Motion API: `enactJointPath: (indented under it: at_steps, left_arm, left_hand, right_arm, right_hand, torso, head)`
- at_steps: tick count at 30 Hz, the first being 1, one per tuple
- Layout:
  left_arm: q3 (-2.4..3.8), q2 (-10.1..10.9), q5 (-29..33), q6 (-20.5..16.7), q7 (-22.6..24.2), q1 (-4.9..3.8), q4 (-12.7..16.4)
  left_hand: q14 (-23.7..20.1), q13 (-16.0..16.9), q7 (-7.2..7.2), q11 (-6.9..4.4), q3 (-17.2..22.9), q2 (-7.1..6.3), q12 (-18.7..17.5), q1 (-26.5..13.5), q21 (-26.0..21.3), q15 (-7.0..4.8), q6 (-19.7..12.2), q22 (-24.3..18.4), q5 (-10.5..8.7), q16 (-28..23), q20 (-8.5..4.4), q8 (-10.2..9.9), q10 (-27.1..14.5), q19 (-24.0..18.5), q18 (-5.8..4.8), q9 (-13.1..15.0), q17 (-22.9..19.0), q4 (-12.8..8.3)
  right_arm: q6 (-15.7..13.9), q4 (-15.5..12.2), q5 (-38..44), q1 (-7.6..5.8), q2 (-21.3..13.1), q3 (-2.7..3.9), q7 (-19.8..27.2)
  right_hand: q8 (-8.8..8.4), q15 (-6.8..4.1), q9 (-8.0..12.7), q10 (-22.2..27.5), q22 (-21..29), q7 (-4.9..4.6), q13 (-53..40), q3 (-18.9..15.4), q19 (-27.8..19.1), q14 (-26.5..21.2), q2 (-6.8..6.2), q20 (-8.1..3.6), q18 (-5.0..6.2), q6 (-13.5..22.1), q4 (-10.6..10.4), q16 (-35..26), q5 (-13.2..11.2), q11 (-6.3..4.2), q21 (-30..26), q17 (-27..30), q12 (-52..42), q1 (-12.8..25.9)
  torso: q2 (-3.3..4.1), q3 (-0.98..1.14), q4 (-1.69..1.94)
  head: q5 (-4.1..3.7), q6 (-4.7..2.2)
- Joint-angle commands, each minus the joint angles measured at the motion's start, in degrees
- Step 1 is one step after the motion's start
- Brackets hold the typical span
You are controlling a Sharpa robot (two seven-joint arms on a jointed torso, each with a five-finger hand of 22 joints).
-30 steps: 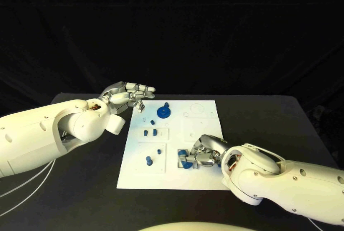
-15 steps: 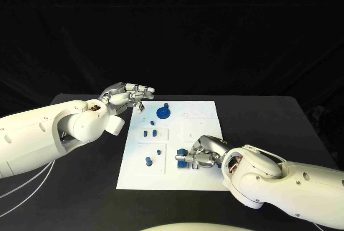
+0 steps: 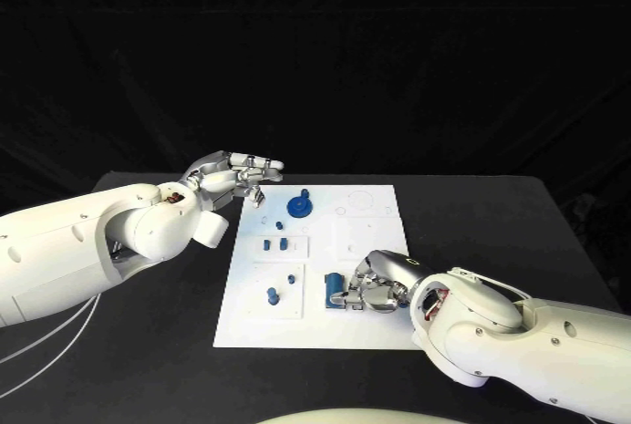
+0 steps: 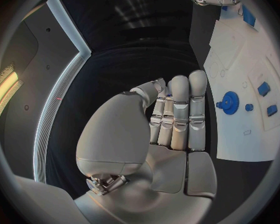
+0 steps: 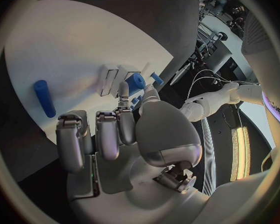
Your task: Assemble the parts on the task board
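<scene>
R hand [image 5: 124,134] fills the mid of the view, palm and curled fingers [image 5: 71,139] over the white task board [image 5: 65,45]. Fingers bent in, tips pointing down twd the board, w/ a thumb and finger up against a blue cylinder part [image 5: 135,82] beside small white blocks [image 5: 110,78]. Can't tell if that part is actually pinched. Another blue cylinder [image 5: 45,98] lies flat on the board, well apart from the hand. L arm [image 5: 217,98] visible beyond.

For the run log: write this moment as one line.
left hand: raised beside task board, holding nothing | right hand: touching blue cylinder lying in its holder on board | blue gear: standing on board
</scene>
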State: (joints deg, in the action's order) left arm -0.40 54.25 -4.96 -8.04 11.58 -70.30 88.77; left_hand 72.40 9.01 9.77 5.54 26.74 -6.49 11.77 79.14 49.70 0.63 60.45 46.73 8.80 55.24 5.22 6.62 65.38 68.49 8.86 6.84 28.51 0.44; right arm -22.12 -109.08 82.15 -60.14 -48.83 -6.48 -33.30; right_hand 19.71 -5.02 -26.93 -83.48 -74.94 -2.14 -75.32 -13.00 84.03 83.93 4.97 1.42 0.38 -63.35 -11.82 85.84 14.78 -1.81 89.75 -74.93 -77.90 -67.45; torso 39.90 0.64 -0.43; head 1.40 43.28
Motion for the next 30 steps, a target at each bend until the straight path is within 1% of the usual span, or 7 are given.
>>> enactJointPath:
  at_steps: [1,6,11,17,23,27,30]
  left_arm:
    - [0.02,-0.1,-0.2,1.0,0.2,0.0,0.1]
    - [0.02,-0.1,-0.2,1.0,0.2,0.0,0.1]
    - [0.02,0.0,-0.2,0.9,0.1,0.0,0.1]
    - [0.02,0.1,-0.2,0.7,0.3,0.0,0.2]
    - [0.01,0.2,-0.2,0.7,0.2,0.0,0.2]
    - [0.01,0.2,-0.2,0.7,0.2,0.0,0.2]
    - [0.01,0.3,-0.2,0.6,0.2,0.0,0.2]
  left_hand:
    - [-0.4,0.1,0.08,-0.1,-0.2,0.03,0.3,-0.7,-0.2,0.0,-0.5,-0.1,0.12,-0.1,0.29,-0.4,-0.4,-0.1,0.82,-0.1,-0.1,0.1]
    - [-0.4,0.1,0.09,-0.09,-0.2,0.08,0.3,-0.7,-0.3,0.01,-0.5,-0.1,0.13,0.0,0.29,-0.4,-0.5,-0.1,0.82,-0.1,-0.1,0.1]
    - [-0.4,0.1,0.09,-0.09,-0.2,0.18,0.3,-0.7,-0.3,0.02,-0.5,-0.1,0.15,0.0,0.3,-0.4,-0.5,-0.1,0.81,-0.1,-0.1,0.1]
    - [-0.4,0.1,0.09,-0.08,-0.2,0.26,0.4,-0.7,-0.3,0.02,-0.5,-0.2,0.15,0.0,0.3,-0.4,-0.5,-0.1,0.82,-0.1,-0.1,0.2]
    - [-0.4,0.1,0.09,-0.08,-0.2,0.26,0.4,-0.7,-0.3,0.02,-0.5,-0.2,0.15,0.0,0.3,-0.4,-0.5,-0.1,0.82,-0.1,-0.1,0.2]
    - [-0.4,0.1,0.09,-0.08,-0.2,0.26,0.4,-0.7,-0.3,0.02,-0.5,-0.2,0.15,0.0,0.3,-0.4,-0.5,-0.1,0.82,-0.1,-0.1,0.2]
    - [-0.4,0.1,0.09,-0.08,-0.2,0.26,0.4,-0.7,-0.3,0.02,-0.5,-0.2,0.15,0.0,0.3,-0.4,-0.5,-0.1,0.82,-0.1,-0.1,0.2]
  right_arm:
    - [1.1,0.4,1.0,0.05,0.3,0.02,-0.2]
    - [1.4,1.3,1.0,0.05,0.7,0.02,-0.3]
    - [1.5,2.0,1.2,0.05,1.1,0.02,-0.4]
    - [1.7,2.3,1.4,0.05,1.1,0.02,-0.4]
    - [2.3,2.0,0.7,0.05,0.9,0.02,-0.1]
    - [2.8,1.8,0.3,0.05,0.7,0.02,0.4]
    - [3.1,1.6,0.1,0.05,0.6,0.02,0.7]
  right_hand:
    - [0.33,-0.36,-0.1,-0.5,-15.1,0.07,-4.6,0.2,6.0,4.9,0.8,-0.44,-0.38,0.2,0.5,0.3,0.4,-0.14,0.3,-9.1,0.1,-1.7]
    - [0.42,-0.43,-0.3,-0.6,-15.1,0.18,-4.8,0.7,6.0,4.9,1.16,-0.49,-0.38,0.2,0.9,0.4,0.7,-0.23,0.3,-9.2,-0.1,-2.7]
    - [0.5,-0.55,-0.4,-0.8,-15.1,0.35,-5.1,1.6,6.0,4.9,2.2,-0.59,-0.38,0.1,1.2,0.5,1.2,-0.38,0.3,-9.3,-0.3,-3.7]
    - [0.64,-0.69,-0.6,-1.2,-15.1,0.53,-5.7,2.6,6.0,4.9,2.53,-0.72,-0.38,0.0,1.8,0.6,0.1,-0.54,0.3,-9.5,-0.9,-5.0]
    - [0.75,-0.72,-0.8,-1.3,-15.1,0.49,-5.8,2.3,6.0,4.9,1.02,-0.78,-0.38,0.0,2.2,0.6,-1.0,-0.53,0.3,-9.6,-0.9,-5.3]
    - [0.92,-0.53,-1.0,-1.2,-15.1,0.22,-5.7,0.9,6.0,4.9,-1.07,-0.69,-0.38,0.0,1.4,0.6,-4.8,-0.29,0.3,-9.5,-0.7,-3.6]
    - [1.01,-0.44,-1.1,-1.1,-15.1,0.12,-5.7,0.2,6.0,4.9,-2.11,-0.6,-0.38,0.0,1.0,0.6,-6.0,-0.19,0.3,-9.5,-0.6,-2.7]
  torso:
    - [0.02,-0.03,0.06]
    - [0.06,-0.04,0.06]
    - [0.0,-0.03,0.02]
    - [0.02,0.0,0.07]
    - [0.02,0.0,0.03]
    - [-0.03,-0.01,-0.03]
    - [0.01,-0.02,-0.04]
  head:
    - [-0.05,-0.02]
    - [-0.04,-0.01]
    - [-0.08,0.12]
    - [0.1,0.2]
    - [0.15,0.19]
    - [0.13,0.2]
    - [0.16,0.25]
